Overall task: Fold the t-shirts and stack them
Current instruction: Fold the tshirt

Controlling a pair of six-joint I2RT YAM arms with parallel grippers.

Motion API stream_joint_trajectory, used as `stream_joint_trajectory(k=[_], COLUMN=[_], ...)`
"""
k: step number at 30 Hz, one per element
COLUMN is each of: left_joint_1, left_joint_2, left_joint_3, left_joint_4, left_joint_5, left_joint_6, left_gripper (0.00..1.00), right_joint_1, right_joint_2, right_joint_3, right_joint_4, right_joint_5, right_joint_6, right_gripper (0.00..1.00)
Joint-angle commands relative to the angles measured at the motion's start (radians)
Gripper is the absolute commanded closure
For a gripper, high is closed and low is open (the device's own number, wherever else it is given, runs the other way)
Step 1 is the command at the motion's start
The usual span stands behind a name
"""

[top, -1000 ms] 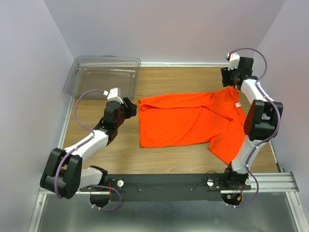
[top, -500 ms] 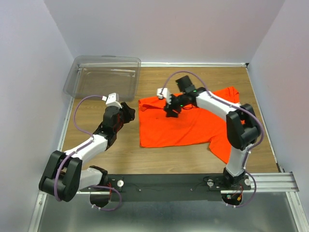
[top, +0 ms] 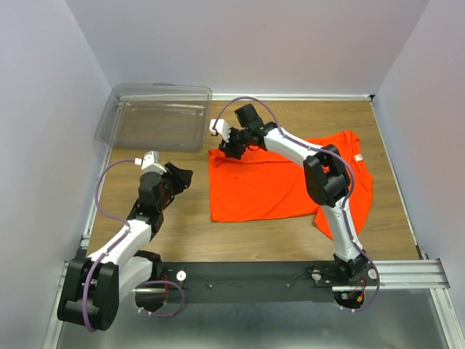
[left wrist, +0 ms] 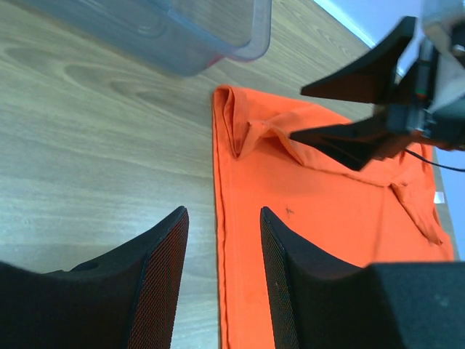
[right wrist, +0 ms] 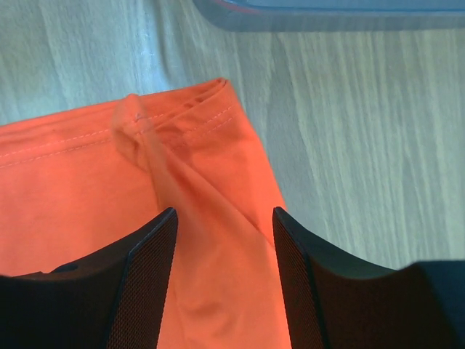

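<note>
Though seen as only one orange t-shirt, spread across the middle of the worktop, looks hardly begun: far-left corner bunched, a sleeve trailing toward the near right, no tidy fold, no stack anywhere. Judged early in the job, with folding and stacking all to do. Over the bunched corner, right end effector, moderately wide, gripping nothing. Just off the left hem, above bare wood, left end effector, likewise parted and empty. Beyond, a clear bin.
</note>
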Motion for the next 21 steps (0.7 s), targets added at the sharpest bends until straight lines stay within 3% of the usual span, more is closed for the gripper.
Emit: stream_joint_trajectory(k=[1,21], left_joint_1=[0.018,0.027], left_joint_2=[-0.029,-0.025], left_joint_3=[-0.024,-0.063], left_joint_4=[0.036,0.083], left_joint_5=[0.074,0.132], left_joint_6=[-0.024,-0.026], left_gripper=[0.48,0.48], right_joint_1=[0.020,0.060], right_joint_2=[0.043,-0.005], right_joint_3=[0.066,0.028], right_joint_4=[0.002,0.000], right_joint_5=[-0.005,-0.121], right_joint_6=[0.032,0.092], right_gripper=[0.39,0.46])
